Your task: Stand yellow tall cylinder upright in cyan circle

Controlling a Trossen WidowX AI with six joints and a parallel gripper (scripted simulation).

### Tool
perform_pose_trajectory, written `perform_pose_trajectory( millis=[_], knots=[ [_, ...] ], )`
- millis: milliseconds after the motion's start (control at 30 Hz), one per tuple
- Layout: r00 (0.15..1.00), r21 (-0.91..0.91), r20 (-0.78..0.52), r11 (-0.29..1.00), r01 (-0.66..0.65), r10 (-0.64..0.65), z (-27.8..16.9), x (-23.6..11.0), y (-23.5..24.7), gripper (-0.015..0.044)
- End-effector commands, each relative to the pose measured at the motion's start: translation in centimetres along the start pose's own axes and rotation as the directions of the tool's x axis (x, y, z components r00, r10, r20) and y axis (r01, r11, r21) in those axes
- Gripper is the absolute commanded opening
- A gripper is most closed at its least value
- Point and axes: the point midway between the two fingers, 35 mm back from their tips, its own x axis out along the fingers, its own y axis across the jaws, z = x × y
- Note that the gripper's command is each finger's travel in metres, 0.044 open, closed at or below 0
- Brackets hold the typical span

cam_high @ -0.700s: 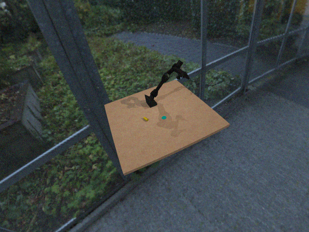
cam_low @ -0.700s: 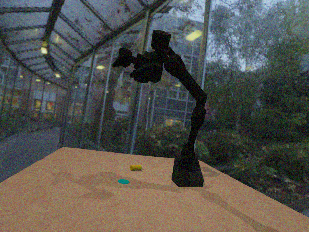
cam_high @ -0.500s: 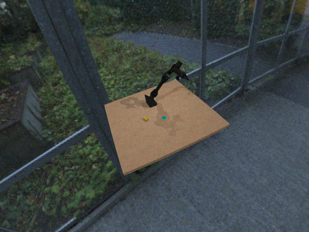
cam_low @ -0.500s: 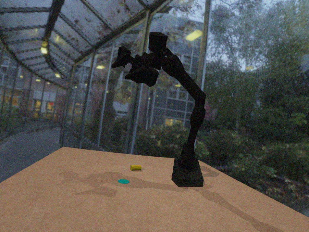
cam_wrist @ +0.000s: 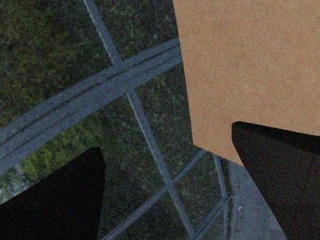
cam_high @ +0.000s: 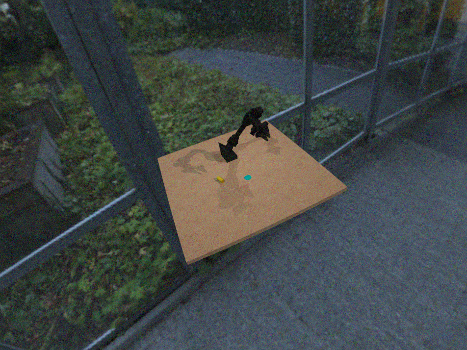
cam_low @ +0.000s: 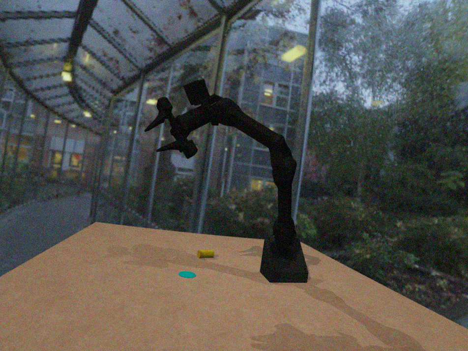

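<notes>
The yellow cylinder lies on its side on the brown table, a little to the side of the small cyan circle. My gripper is open and empty. It hangs high in the air over the table's far corner, well away from the cylinder and the circle. The wrist view shows only the two fingers, a table corner and the window frame below; neither cylinder nor circle is in it.
The arm's black base stands on the table behind the cylinder and the circle. Metal window bars rise close behind the table's far edge.
</notes>
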Motion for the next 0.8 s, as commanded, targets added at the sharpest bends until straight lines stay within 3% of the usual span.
perform_pose_trajectory(
  millis=[0, 367, 767],
  knots=[
    [0.992, -0.223, 0.115, 0.972, 0.071, -0.046, 7.2, 0.8, -1.8, 0.0309],
    [0.946, -0.546, 0.268, 0.781, 0.303, -0.181, 17.9, 0.9, -6.9, 0.0309],
    [0.849, -0.787, 0.351, 0.367, 0.496, -0.394, 27.3, -0.7, -15.1, 0.0309]
  ],
)
